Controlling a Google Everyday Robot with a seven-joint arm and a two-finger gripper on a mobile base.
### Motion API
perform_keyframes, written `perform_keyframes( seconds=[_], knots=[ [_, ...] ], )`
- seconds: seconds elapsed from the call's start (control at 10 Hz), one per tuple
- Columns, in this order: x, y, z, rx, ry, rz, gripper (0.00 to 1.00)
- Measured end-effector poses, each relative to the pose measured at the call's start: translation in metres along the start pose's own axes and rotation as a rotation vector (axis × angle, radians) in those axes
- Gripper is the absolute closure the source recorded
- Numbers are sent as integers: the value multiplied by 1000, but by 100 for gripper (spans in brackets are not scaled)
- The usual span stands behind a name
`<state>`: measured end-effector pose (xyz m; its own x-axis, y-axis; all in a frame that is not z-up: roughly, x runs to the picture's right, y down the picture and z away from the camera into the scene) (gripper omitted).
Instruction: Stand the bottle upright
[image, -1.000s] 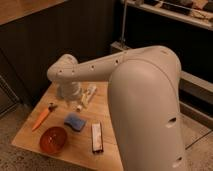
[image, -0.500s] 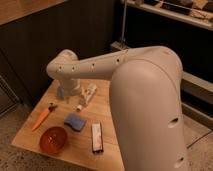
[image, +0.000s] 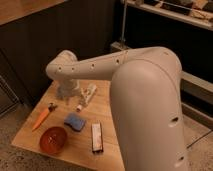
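The bottle (image: 88, 95) is a slender white bottle lying on its side on the wooden table (image: 60, 155), near the back middle, with its narrow cap end (image: 79, 106) pointing toward the front left. My gripper (image: 68, 93) hangs from the white arm just left of the bottle, well above the table top. It is beside the bottle and not around it. The arm's wrist hides the gripper's upper part.
An orange carrot (image: 41, 118) lies at the left. A blue sponge (image: 75, 121) lies in the middle, a red bowl (image: 53, 139) at the front left, and a flat black-and-white bar (image: 96, 136) at the front. My bulky arm (image: 145, 100) covers the table's right side.
My gripper has shifted a little to the left and up, away from the bottle. The bottle lies where it was.
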<state>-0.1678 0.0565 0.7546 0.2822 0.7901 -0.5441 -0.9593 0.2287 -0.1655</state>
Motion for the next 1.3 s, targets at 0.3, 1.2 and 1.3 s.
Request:
perform_keyframes(
  seconds=[0.3, 1.2, 1.3],
  knots=[
    [0, 14, 6, -18, 29, -224, 35],
    [-8, 26, -2, -85, 52, -636, 35],
    [-12, 26, -5, -92, 53, -697, 35]
  ],
)
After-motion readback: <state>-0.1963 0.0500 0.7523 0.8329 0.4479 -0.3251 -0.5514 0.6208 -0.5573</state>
